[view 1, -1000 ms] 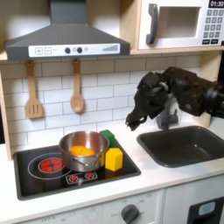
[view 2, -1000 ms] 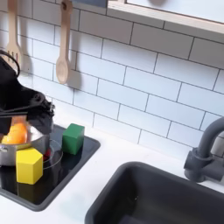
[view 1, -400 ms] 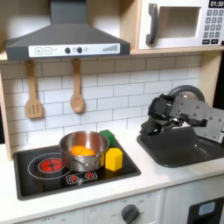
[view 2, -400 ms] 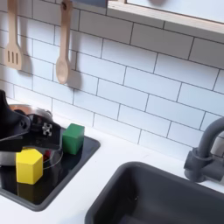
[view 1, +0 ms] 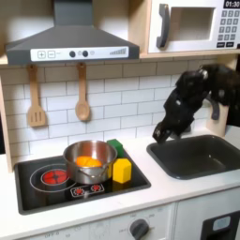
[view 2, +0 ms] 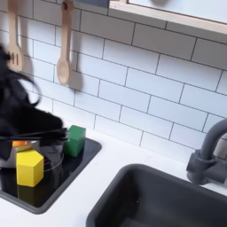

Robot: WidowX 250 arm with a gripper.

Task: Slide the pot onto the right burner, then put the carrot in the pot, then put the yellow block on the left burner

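**Pot loaded, yellow block waiting at the cooktop's edge**

Nearest the bench's front edge lies the glossy black cooktop, and what sits on it suggests two steps are done and one is left. The yellow block rests at the cooktop's right edge in the first exterior view, touching or just beside the pot. It is not on a burner ring, so it looks set down there only to wait. The steel pot covers the right burner, and the carrot shows as an orange mass inside it, which fits the loading step. The left burner, toward the first exterior view's left, is bare, its red rings free to take the block. A small green block sits behind the yellow one, near the cooktop's back right corner.

To the right of all this, the arm is raised over the counter between the cooktop and the dark sink at the bench's right end. The end effector hangs downward above the counter to the sink's left. It is dark and blurred. It appears to carry nothing, though I cannot tell how far the jaws are parted.
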